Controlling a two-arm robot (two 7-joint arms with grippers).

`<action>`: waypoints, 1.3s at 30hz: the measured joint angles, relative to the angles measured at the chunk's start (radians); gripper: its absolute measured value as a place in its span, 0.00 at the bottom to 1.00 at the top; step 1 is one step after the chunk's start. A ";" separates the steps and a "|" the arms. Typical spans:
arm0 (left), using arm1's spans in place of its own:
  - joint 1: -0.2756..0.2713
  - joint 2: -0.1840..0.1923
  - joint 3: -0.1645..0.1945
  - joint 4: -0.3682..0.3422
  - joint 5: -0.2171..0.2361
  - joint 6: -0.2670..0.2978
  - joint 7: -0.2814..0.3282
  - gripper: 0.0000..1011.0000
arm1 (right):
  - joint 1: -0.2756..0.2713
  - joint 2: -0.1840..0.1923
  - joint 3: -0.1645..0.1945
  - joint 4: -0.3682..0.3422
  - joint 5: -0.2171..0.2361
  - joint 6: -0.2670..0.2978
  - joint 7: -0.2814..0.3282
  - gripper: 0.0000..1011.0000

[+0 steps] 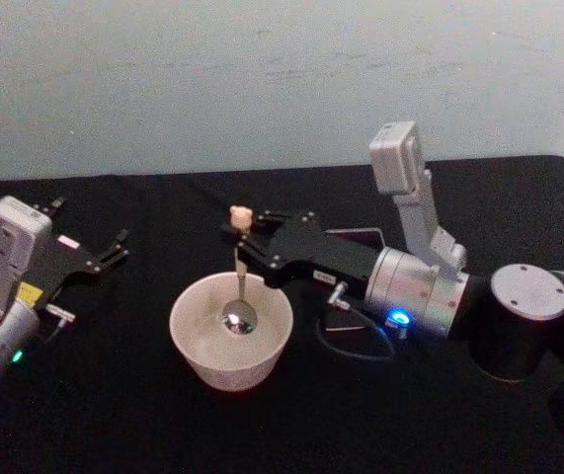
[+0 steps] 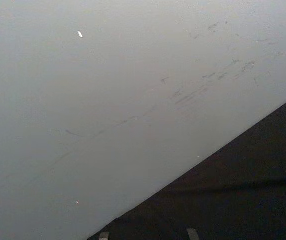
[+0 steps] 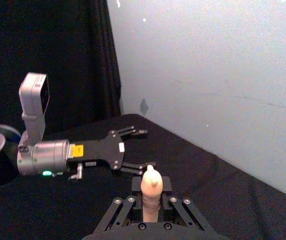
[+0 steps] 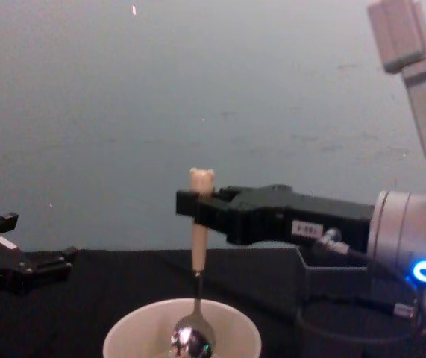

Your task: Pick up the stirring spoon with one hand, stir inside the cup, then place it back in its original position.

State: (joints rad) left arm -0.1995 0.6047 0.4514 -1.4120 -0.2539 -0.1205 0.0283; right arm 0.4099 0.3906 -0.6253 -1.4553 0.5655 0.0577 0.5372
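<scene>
The stirring spoon (image 1: 239,252) stands upright with its beige bear-topped handle (image 4: 199,216) held by my right gripper (image 1: 244,242), which is shut on it. Its metal bowl (image 4: 191,339) hangs inside the cream-white cup (image 1: 230,334), just above the bottom. From the right wrist the handle (image 3: 151,192) pokes up between the fingers. My left gripper (image 1: 112,249) is held open above the black cloth to the left of the cup, holding nothing; it is also seen across the table as the left gripper (image 3: 137,150).
A dark grey square holder (image 1: 361,240) sits behind the right arm, mostly hidden by it. Black cloth covers the table (image 1: 114,415). A pale wall (image 2: 107,100) stands close behind. A cable (image 1: 356,341) loops beside the cup on the right.
</scene>
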 joint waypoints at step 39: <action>0.000 0.000 0.000 0.000 0.000 0.000 0.000 0.99 | 0.070 -0.159 -0.004 0.219 -0.176 -0.039 -0.011 0.22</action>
State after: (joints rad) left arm -0.1995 0.6047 0.4514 -1.4120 -0.2539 -0.1206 0.0283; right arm 0.4804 0.2316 -0.6292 -1.2362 0.3893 0.0184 0.5258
